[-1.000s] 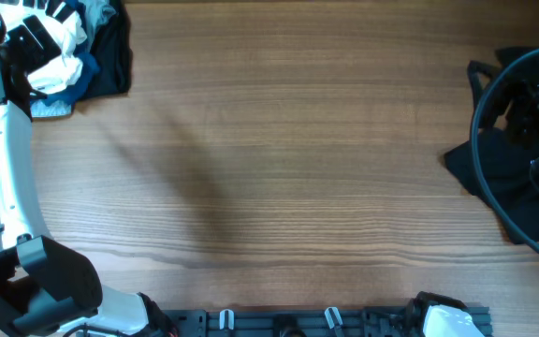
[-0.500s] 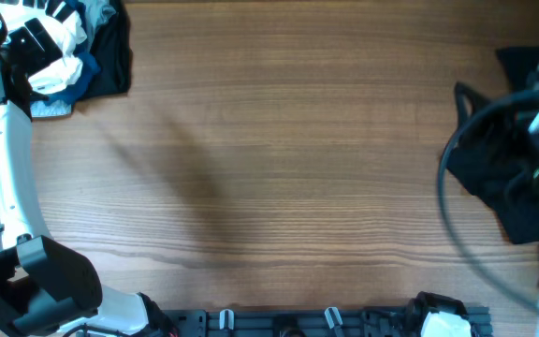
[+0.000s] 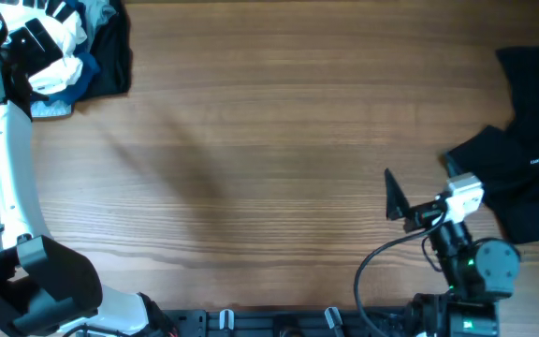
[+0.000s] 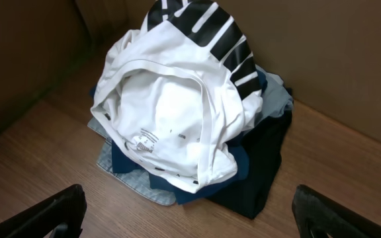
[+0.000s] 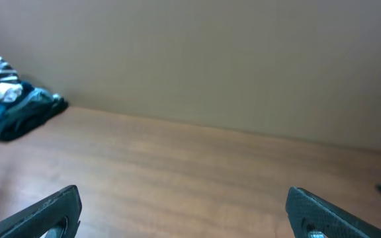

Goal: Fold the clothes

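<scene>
The clothes lie in two places. A pile (image 4: 184,112) fills the left wrist view: a wrinkled white shirt with a black-and-white striped part on top of blue, grey and black pieces. In the overhead view this pile (image 3: 78,51) sits at the table's far left corner. My left gripper (image 4: 190,225) hangs open just before it, empty. A black garment (image 3: 527,183) with a small white logo lies flat at the right edge. My right gripper (image 3: 421,183) stands open and empty just left of it, over bare wood (image 5: 187,221).
A brown wall (image 5: 197,59) runs behind the table. The wooden tabletop (image 3: 279,140) stretches between the two lots of clothes. My white left arm (image 3: 3,159) runs along the left edge. A black rail (image 3: 279,323) lines the front edge.
My right arm has swung away from over the black garment toward the front of the table, leaving the garment uncovered. The left arm and the pile have not moved.
</scene>
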Controlling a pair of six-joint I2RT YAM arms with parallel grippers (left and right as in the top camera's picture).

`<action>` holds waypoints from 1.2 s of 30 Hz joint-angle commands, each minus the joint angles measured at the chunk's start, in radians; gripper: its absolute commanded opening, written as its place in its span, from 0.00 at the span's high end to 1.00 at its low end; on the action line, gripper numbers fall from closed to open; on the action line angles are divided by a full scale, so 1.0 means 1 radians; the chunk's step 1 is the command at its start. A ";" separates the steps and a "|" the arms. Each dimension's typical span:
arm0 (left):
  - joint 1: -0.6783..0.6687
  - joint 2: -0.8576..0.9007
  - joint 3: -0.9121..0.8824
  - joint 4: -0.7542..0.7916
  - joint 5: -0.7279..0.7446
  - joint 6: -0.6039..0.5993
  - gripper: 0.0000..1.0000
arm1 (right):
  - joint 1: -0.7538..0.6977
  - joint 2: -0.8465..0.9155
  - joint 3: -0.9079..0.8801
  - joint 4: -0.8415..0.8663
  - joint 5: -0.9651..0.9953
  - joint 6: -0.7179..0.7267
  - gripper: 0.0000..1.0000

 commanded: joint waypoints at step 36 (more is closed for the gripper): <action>0.003 -0.003 -0.001 0.003 -0.002 0.005 0.00 | 0.005 -0.193 -0.205 0.047 0.197 -0.006 0.00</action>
